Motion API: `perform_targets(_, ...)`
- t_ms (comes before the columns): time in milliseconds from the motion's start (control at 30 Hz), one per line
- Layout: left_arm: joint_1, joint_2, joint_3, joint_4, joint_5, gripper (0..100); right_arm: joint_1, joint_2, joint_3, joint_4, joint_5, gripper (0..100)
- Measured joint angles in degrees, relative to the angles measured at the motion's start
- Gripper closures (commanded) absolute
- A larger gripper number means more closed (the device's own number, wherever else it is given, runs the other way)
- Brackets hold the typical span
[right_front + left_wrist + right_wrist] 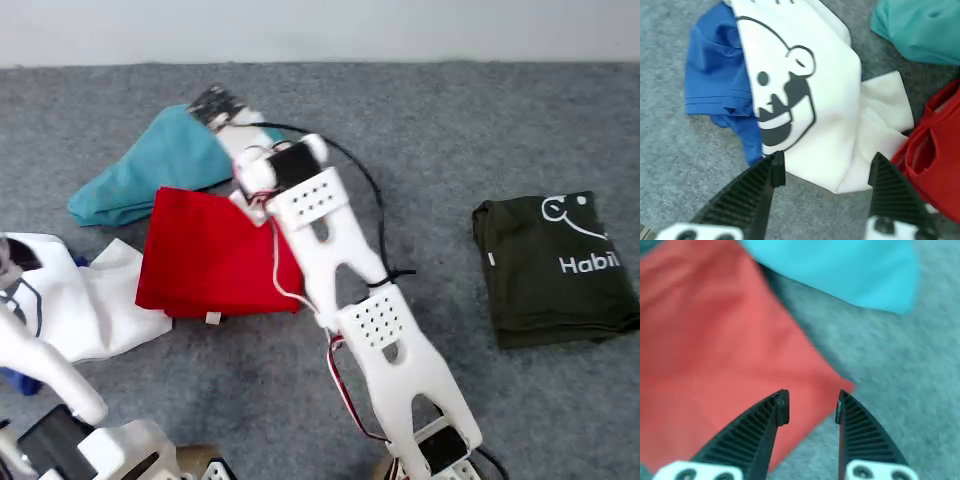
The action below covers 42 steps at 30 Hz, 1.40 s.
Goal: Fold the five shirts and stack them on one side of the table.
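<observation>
Right gripper (811, 407), fingers (765, 425) apart, hovers over red shirt (715, 355) corner.

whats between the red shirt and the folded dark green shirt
In the high view, the right arm and its black cable, over bare grey carpet.

Right arm (375, 320) was white with perforated panels. Black cable (380, 215) and red wires (340, 385) ran alongside. Tool fingers (760, 435) were black and ribbed.

A: Where is the folded shirt (555, 268)?
B: Alone at the right of the table (450, 130). At the left, the far shirt (150, 170) lies behind the middle shirt (215, 255); the edge shirt (90, 300) lies on the bottom shirt (710, 75).
</observation>
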Motion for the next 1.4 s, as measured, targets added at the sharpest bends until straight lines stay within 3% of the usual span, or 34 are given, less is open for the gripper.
perform_targets(400, 8.26, 0.0, 5.1, 0.0, 0.0, 73, 0.18, 11.25, 0.0, 0.0, 0.0, 83.8)
perform_targets(967, 8.35, 0.0, 5.1, 0.0, 0.0, 73, 0.79, 12.04, -1.23, 0.0, 0.0, 83.8)
perform_targets(1267, 8.35, 0.0, 5.1, 0.0, 0.0, 73, 6.86, 9.58, -1.23, 0.0, 0.0, 83.7)
perform_targets(1400, 8.35, 0.0, 5.1, 0.0, 0.0, 73, 6.42, 9.58, 0.88, 0.0, 0.0, 83.7)
